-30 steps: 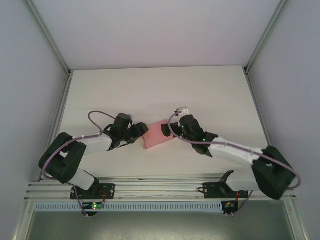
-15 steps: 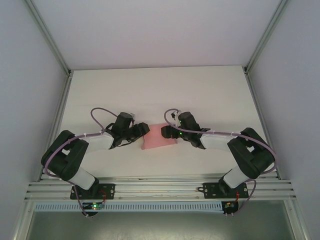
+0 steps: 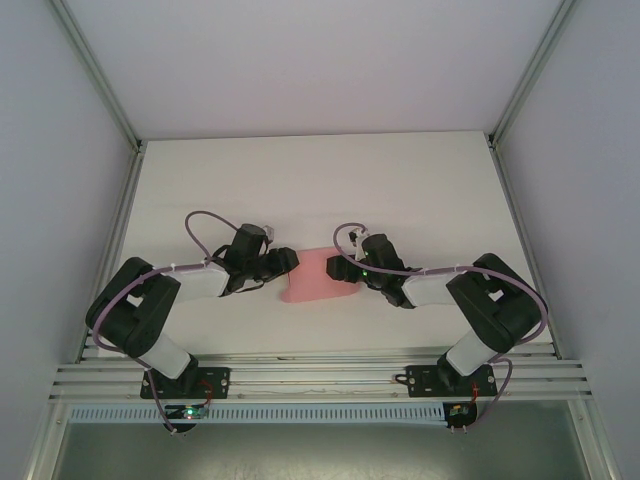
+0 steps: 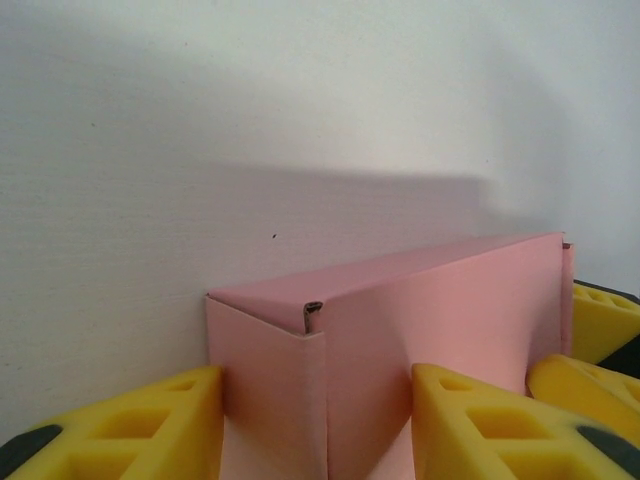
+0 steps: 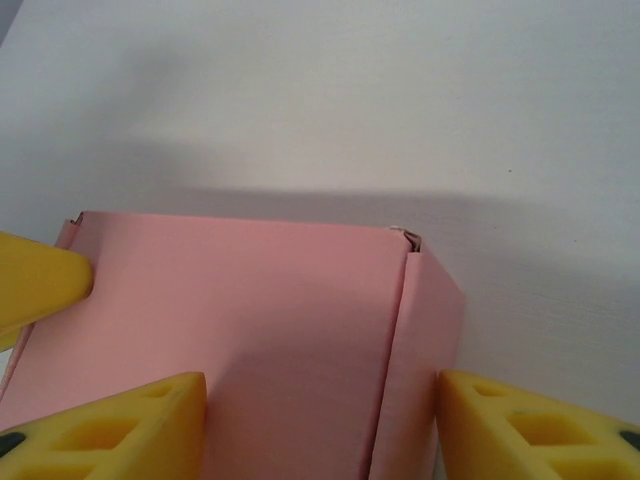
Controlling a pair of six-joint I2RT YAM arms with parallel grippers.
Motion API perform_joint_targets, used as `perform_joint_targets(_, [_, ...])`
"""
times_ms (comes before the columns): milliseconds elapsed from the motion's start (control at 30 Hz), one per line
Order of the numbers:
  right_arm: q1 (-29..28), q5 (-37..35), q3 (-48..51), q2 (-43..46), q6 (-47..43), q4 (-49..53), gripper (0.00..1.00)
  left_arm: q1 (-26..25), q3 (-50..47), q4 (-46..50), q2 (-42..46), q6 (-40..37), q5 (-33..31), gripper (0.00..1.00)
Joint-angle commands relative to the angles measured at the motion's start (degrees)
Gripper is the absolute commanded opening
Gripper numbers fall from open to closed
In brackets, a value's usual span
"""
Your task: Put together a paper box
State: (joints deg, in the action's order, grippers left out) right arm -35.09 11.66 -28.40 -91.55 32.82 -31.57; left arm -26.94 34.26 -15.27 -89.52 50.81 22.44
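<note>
The paper box (image 3: pixel 318 280) is a small pink folded box lying on the white table between my two grippers. My left gripper (image 3: pixel 289 262) holds its left end. In the left wrist view that gripper (image 4: pixel 315 430) has a yellow finger against each side of the box's (image 4: pixel 440 300) corner. My right gripper (image 3: pixel 339 268) is at the box's right end. In the right wrist view that gripper (image 5: pixel 320 430) has one finger over the box's (image 5: pixel 230 300) top face and the other against the folded side wall.
White table (image 3: pixel 320 180) with grey walls at the back and sides, and an aluminium rail (image 3: pixel 320 380) along the near edge. The other arm's yellow fingers (image 4: pixel 595 325) show past the box's far end.
The right arm has folded in and its gripper has turned onto the box's right end, jaws narrowing. The left jaws have narrowed too. The box has shifted slightly toward the near edge.
</note>
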Motion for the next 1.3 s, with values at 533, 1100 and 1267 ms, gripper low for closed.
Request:
perform_joint_targets(533, [-0.5, -1.1, -0.6, 0.9, 2.0, 6.0, 0.58, -0.6, -3.0, 1.1, 5.2, -2.9, 1.5, 0.46])
perform_joint_targets(1100, [1.2, -2.8, -0.2, 14.4, 1.4, 16.7, 0.89, 2.5, -11.5, -13.6, 1.7, 1.1, 6.3, 0.0])
perform_joint_targets(1267, [3.5, 2.0, -0.8, 15.4, 3.9, 22.6, 0.98, 3.6, -13.3, -15.3, 2.2, 0.8, 6.2, 0.0])
